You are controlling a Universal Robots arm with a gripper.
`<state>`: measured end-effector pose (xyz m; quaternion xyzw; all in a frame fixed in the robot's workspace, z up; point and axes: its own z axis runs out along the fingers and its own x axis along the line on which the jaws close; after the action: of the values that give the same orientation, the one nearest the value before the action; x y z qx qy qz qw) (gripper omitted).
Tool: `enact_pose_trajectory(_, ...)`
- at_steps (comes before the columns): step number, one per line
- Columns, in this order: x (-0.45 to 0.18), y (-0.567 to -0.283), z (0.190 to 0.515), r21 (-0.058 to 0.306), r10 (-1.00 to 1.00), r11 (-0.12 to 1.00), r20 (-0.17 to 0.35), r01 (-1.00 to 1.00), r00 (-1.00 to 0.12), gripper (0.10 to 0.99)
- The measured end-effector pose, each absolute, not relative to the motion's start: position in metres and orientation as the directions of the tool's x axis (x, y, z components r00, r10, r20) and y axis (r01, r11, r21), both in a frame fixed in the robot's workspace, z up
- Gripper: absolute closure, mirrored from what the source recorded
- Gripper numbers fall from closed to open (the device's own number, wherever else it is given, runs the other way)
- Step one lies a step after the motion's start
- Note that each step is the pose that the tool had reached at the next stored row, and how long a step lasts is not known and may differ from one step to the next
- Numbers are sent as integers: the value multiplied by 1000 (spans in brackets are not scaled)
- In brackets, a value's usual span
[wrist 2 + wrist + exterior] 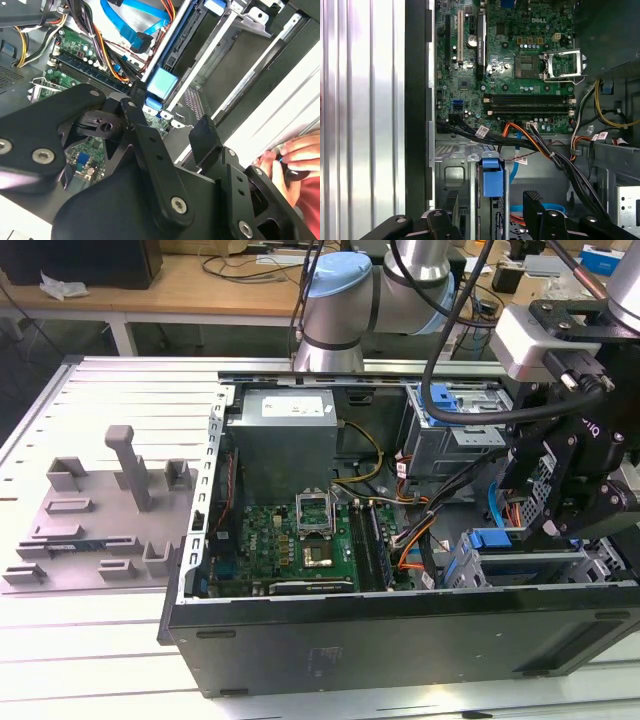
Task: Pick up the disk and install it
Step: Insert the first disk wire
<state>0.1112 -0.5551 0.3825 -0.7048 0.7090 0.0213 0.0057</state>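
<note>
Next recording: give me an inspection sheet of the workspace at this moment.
Surface: slatted metal table carrying an open computer case.
Job's things: disk stands on edge in the case's drive bay, blue carrier showing.
Clutter: grey fixture tray beside the case.
Grippers: gripper over the disk, fingers open on either side, apparently not touching.
Cables: wire bundle crosses the bay close to the disk.
Surroundings: a person's hand beyond the case wall; wooden bench behind.
</note>
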Motion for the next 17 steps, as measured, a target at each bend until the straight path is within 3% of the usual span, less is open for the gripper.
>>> enact_pose_trajectory(3, 111, -537, 383, 22, -1000, 7, 14, -1000, -6, 463)
enact_pose_trajectory(6, 111, -511, 383, 21, -988, 10, 153, -1000, -6, 463)
enact_pose_trajectory(8, 111, -507, 383, 20, -982, 10, 191, -1000, -6, 463)
enact_pose_trajectory(11, 111, -489, 383, 19, -956, 13, 294, -1000, -6, 463)
enact_pose_trajectory(14, 111, -467, 383, 19, -949, 13, 316, -1000, -6, 463)
enact_pose_trajectory(17, 111, -463, 383, 16, -949, 27, 315, -1000, -21, 463)
